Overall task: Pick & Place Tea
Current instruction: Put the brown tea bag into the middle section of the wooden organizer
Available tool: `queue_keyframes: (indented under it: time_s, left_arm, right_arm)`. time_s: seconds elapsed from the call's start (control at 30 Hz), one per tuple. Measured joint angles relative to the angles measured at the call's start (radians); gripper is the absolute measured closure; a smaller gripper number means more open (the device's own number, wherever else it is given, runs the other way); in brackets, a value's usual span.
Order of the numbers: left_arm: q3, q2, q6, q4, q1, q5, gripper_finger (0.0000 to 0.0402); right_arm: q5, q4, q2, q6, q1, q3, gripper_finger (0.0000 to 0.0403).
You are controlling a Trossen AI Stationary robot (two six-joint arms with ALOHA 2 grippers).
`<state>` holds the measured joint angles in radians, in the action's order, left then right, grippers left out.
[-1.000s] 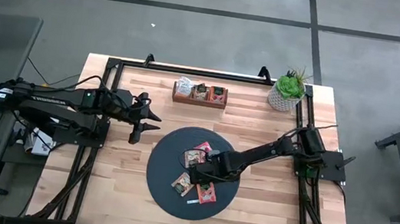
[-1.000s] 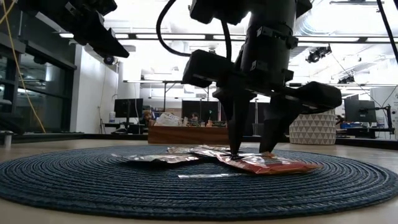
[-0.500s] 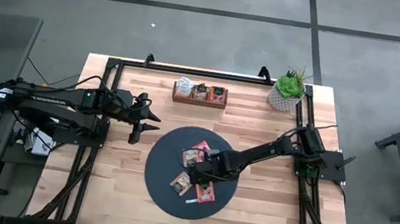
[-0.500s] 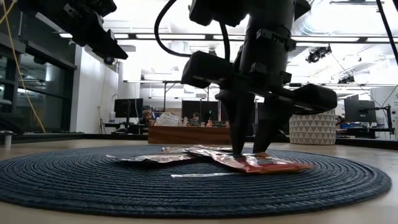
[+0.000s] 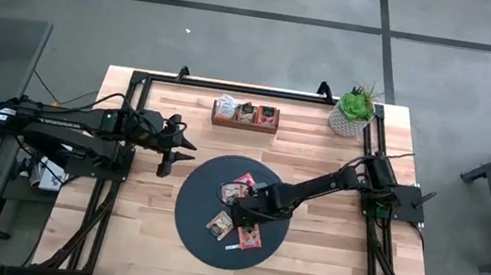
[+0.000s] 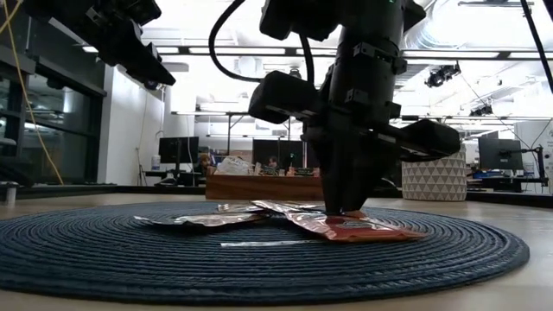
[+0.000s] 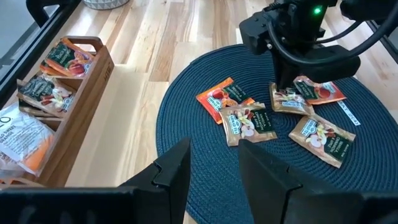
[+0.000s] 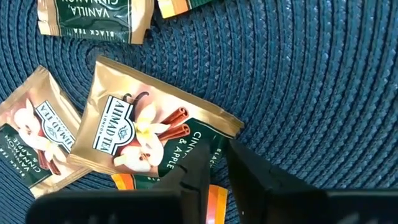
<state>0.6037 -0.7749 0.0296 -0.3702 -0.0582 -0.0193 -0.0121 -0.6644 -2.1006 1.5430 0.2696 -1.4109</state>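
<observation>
The cinnamon and apple sachet [image 8: 152, 134] lies flat on the dark round mat [image 5: 192, 216], overlapping a vanilla sachet [image 8: 34, 134] beside it and an orange-edged sachet [image 8: 208, 198] underneath. Several more tea sachets lie scattered near it on the mat, and others already stand in the wooden holder [image 5: 245, 116] at the far side of the surface.

My right gripper [image 8: 214, 165] stands straight down on the mat over the corner of that cinnamon and apple sachet. My fingers [image 6: 346, 186] are drawn nearly together on the corner's edge; I cannot tell for sure that the foil is truly caught between them.

To do this well, I judge I should finish the pinch firmly before lifting, since a flat foil sachet slips easily. I would lift slowly and straight up, watching that only one sachet rises, because the ones it overlaps could drag along. If the corner slides out, I should reopen and come in lower, against the mat's weave.

My left gripper [image 5: 178, 145] waits above the bare surface to the left of the mat, its fingers apart and holding nothing. A potted plant [image 5: 354, 109] stands at the far right corner.
</observation>
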Motion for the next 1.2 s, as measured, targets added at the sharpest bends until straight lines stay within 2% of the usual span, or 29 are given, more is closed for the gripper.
queue_keyframes:
  time_s: [0.13, 0.4, 0.57, 0.73, 0.9, 1.2]
  left_arm:
    - [0.0, 0.0, 0.0, 0.0, 0.0, 0.0, 0.027]
    - [0.0, 0.0, 0.004, 0.0, 0.0, 0.0, 0.027]
    - [0.0, 0.0, 0.011, 0.0, 0.0, 0.0, 0.027]
    - [0.0, 0.0, 0.019, 0.0, 0.0, 0.0, 0.027]
    - [0.0, 0.0, 0.025, 0.0, 0.0, 0.002, 0.027]
    - [0.0, 0.0, 0.026, 0.0, 0.0, 0.003, 0.027]
  right_arm:
    - [-0.013, 0.04, 0.0, -0.031, -0.002, 0.0, 0.0324]
    - [-0.032, 0.108, 0.0, -0.037, -0.013, 0.001, 0.0221]
    - [-0.029, 0.118, -0.001, -0.038, -0.016, 0.001, 0.0179]
    - [-0.033, 0.132, -0.02, -0.052, -0.025, 0.0, 0.0172]
    - [-0.081, 0.146, -0.043, -0.092, -0.044, -0.004, 0.0171]
    - [-0.125, 0.123, -0.044, -0.23, -0.086, -0.004, 0.0171]
